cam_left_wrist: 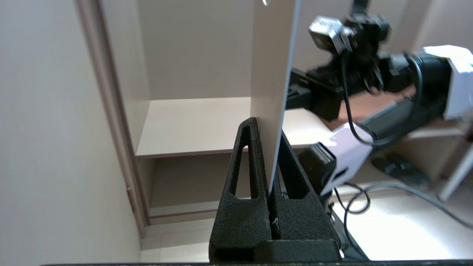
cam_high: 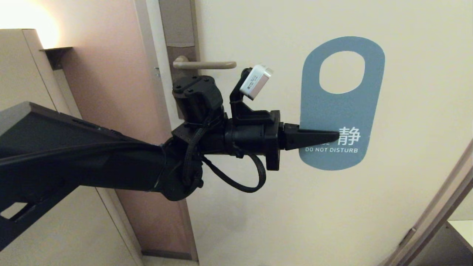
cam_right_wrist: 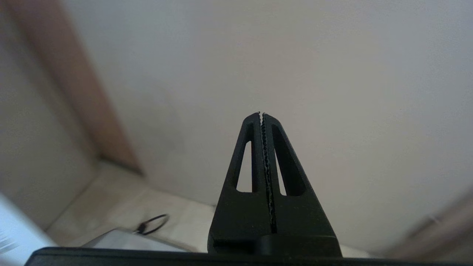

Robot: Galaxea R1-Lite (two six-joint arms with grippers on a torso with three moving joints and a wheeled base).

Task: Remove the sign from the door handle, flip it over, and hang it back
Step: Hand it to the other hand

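- Head view: the left gripper (cam_high: 334, 137) pinches the sign (cam_high: 342, 107) near its lower end, well off to the right of the door handle (cam_high: 204, 65). The sign's long axis stands upright, hole uppermost, teal face outward; the handle lever points toward the sign.
- Left wrist view: the sign (cam_left_wrist: 273, 74) runs edge-on between the clenched fingers (cam_left_wrist: 247, 162).
- Right wrist view: the right gripper (cam_right_wrist: 261, 114) is clenched on nothing, out of the head view, so the left arm is nearer.

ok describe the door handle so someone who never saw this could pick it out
On the pale door, find the tall brown backplate along its left edge. The door handle is the slim horizontal lever sticking out rightward from it, above the left gripper that clamps the blue sign. It is beige and bare, with nothing hanging on it.
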